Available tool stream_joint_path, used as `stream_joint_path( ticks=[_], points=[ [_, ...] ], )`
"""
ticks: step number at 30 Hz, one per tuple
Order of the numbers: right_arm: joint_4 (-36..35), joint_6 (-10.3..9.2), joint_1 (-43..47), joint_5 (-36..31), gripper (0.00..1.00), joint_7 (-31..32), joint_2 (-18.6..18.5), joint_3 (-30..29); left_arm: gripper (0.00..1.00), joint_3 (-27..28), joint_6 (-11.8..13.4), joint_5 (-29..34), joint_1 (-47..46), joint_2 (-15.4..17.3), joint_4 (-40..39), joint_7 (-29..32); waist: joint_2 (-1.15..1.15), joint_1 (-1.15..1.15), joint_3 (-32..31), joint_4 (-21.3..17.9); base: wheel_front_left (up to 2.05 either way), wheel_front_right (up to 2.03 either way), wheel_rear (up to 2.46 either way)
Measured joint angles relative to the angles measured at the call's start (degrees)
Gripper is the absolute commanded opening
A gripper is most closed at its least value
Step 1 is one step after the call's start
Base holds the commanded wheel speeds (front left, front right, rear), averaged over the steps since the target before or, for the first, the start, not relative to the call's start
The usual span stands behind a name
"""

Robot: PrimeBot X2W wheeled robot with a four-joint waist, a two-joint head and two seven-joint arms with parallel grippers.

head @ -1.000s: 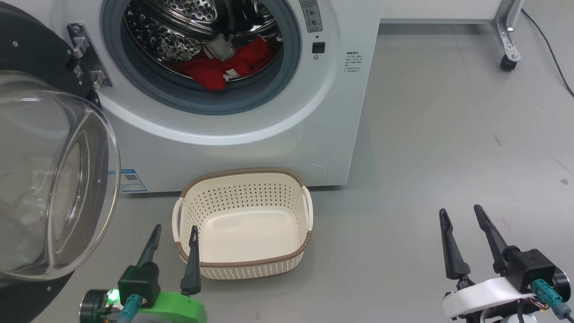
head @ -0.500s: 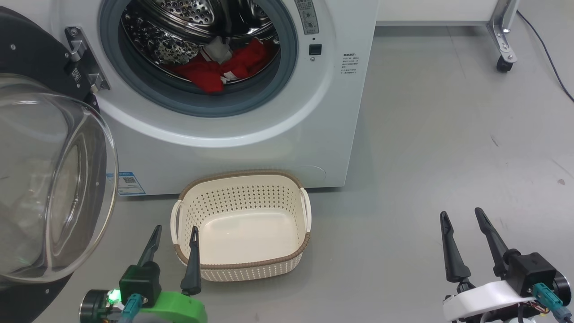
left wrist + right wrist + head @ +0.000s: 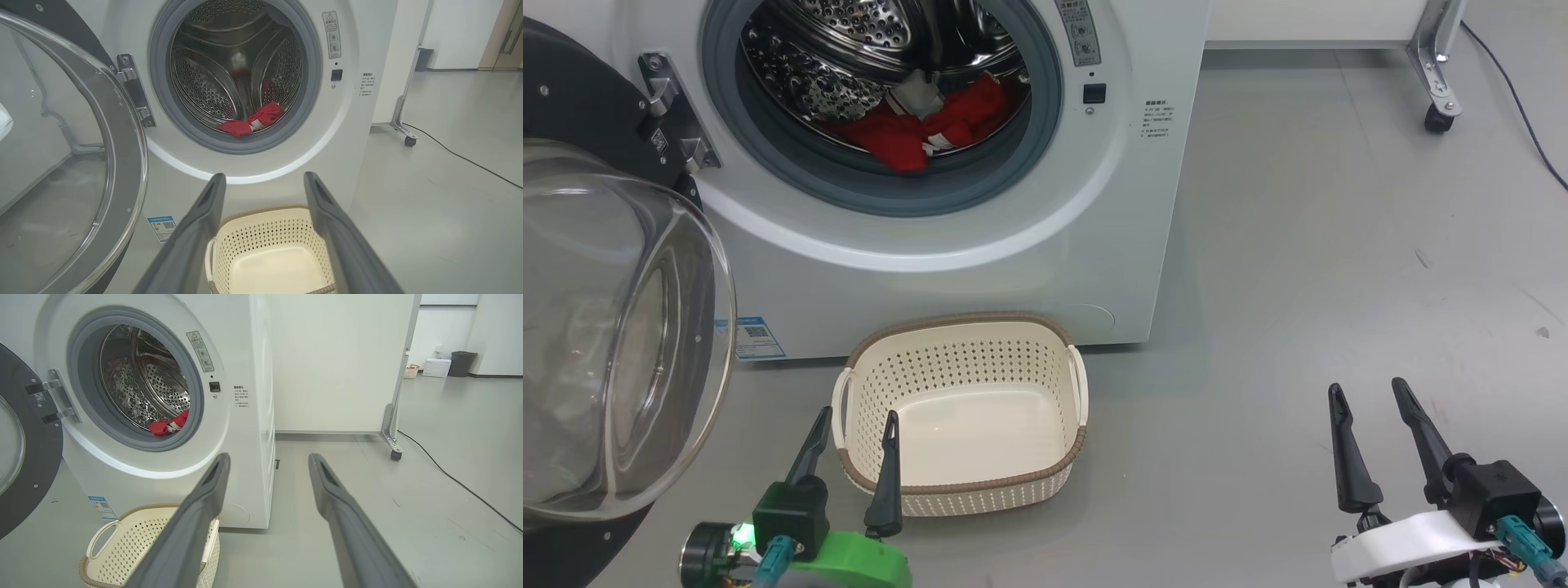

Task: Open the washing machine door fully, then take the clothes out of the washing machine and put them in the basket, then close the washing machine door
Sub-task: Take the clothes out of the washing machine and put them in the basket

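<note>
The white washing machine [image 3: 1029,245] [image 3: 367,134] [image 3: 249,428] stands with its door [image 3: 613,327] [image 3: 61,163] [image 3: 20,453] swung wide open to the left, glass bowl facing me. Red clothes [image 3: 907,131] [image 3: 253,120] [image 3: 167,424] lie at the bottom front of the steel drum. The cream basket [image 3: 964,482] [image 3: 265,228] [image 3: 122,539] sits on the floor in front of the machine, nothing in it. My left gripper [image 3: 859,418] [image 3: 263,177] is open at the basket's near left corner. My right gripper [image 3: 1368,388] [image 3: 269,457] is open over bare floor at the right.
Grey floor [image 3: 1339,245] stretches to the right of the machine. A white panel on a wheeled metal foot [image 3: 1437,90] [image 3: 392,437] stands behind, with a black cable [image 3: 1519,90] running across the floor. A bin and boxes stand far off [image 3: 449,363].
My left gripper has shifted slightly right and forward toward the basket's corner. The camera has tilted a little. The right gripper and the clothes stay put.
</note>
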Motion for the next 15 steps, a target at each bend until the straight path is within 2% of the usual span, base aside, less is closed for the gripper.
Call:
stream_joint_path(
  ticks=[15],
  points=[
    [-0.05,-0.05,0.9,0.07,1.0,0.0,0.12,-0.04,1.0,1.11,0.01,0.26,0.08,-0.04,-0.21,0.45,0.0,0.0,-0.13,-0.22,0.76,-0.76,0.0]
  ],
)
